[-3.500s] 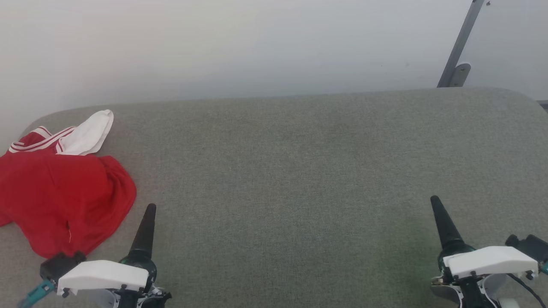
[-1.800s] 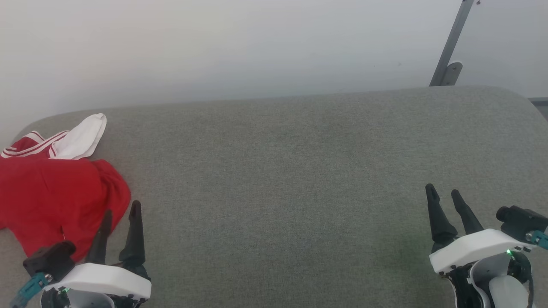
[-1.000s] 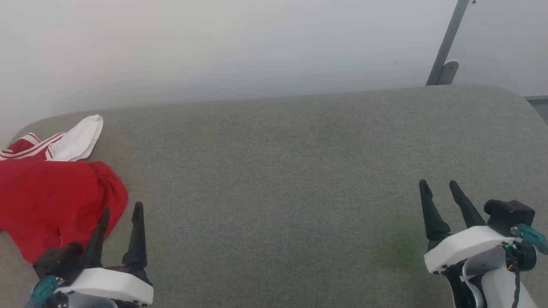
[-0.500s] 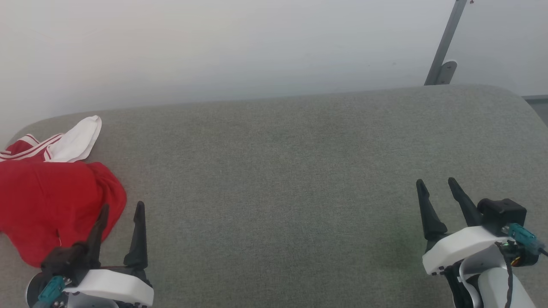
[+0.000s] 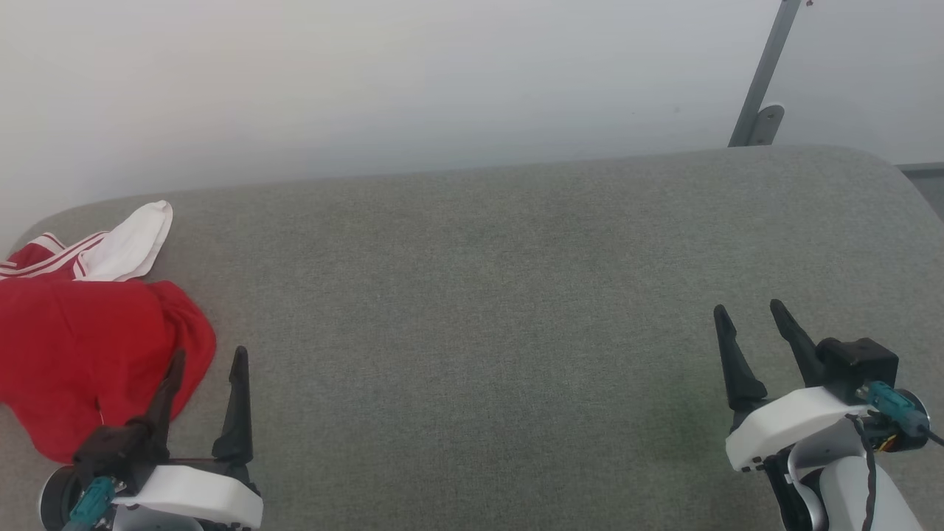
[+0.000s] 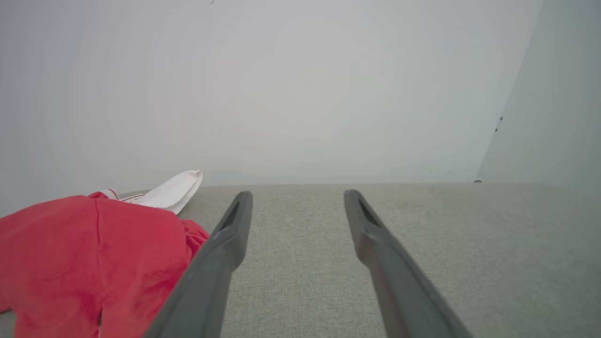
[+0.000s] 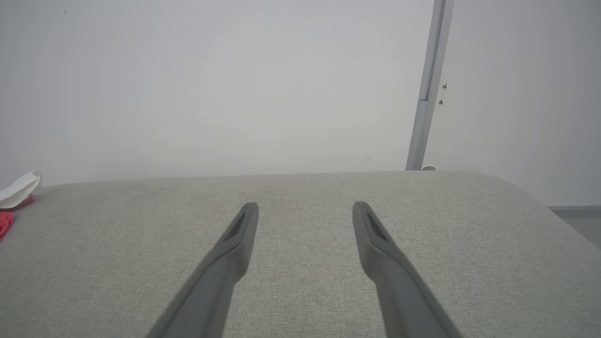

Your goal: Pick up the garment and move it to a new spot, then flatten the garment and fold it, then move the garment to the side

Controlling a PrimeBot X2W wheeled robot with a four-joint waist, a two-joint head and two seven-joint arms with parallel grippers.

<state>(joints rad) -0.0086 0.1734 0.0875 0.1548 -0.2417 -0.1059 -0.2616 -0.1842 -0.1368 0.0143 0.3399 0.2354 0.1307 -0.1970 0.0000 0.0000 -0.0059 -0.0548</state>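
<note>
Red cloth lies bunched at the far left of the grey fabric-covered tabletop (image 5: 479, 295): this is the shirt (image 5: 81, 354), crumpled, not spread flat. A white sleeve (image 5: 129, 240) sticks out from its far side toward the wall (image 5: 369, 74), and red-and-white striped trim (image 5: 44, 254) shows beside that sleeve. Part of the shirt runs past the left edge of the head view.

The left end effector (image 5: 209, 354) sits at the near left with its two dark fingers spread wide and nothing between them. One finger overlaps the shirt's near right edge in the head view; whether it touches the cloth cannot be told. In the left wrist view the left end effector (image 6: 296, 195) frames bare grey fabric, with the shirt (image 6: 84, 263) just to the left of it.

The right end effector (image 5: 747, 308) is at the near right, well apart from the shirt, its fingers also spread wide and holding nothing. Its own wrist view shows the right end effector (image 7: 305, 205) over bare fabric, with a sliver of the shirt (image 7: 4, 223) at the far left edge. A grey metal post (image 5: 759, 81) stands against the wall behind the tabletop's far right corner.
</note>
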